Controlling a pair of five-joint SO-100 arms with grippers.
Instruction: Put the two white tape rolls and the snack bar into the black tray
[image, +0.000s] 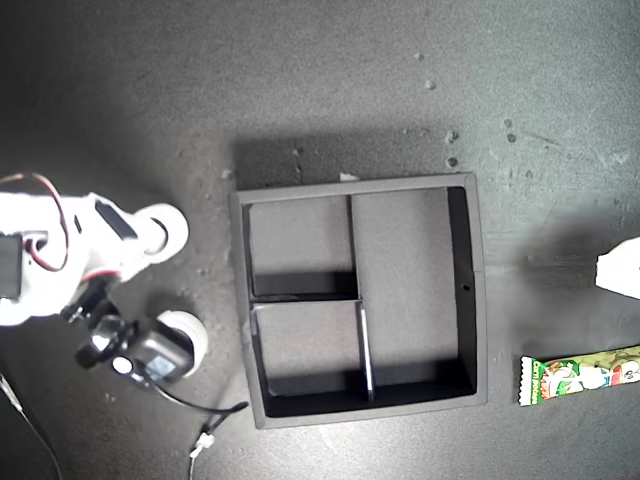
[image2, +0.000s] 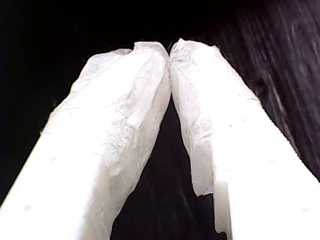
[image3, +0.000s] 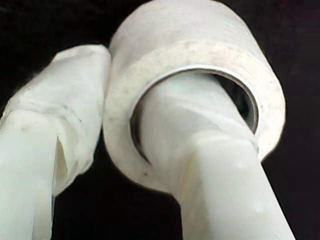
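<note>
Exterior view: black tray (image: 478, 290) central, all compartments bare; two white tape rolls (image: 165, 231) (image: 190, 335) beside an arm; snack bar (image: 580, 376) well apart.

First wrist view: my first gripper (image2: 169, 50), jaws closed, tips touching, nothing between.

Second wrist view: my second gripper (image3: 120, 80) clamping one roll's wall, one finger (image3: 200, 150) through its hole.

The snack bar (image: 582, 374) runs off the exterior view's right edge, its far end unseen.
</note>
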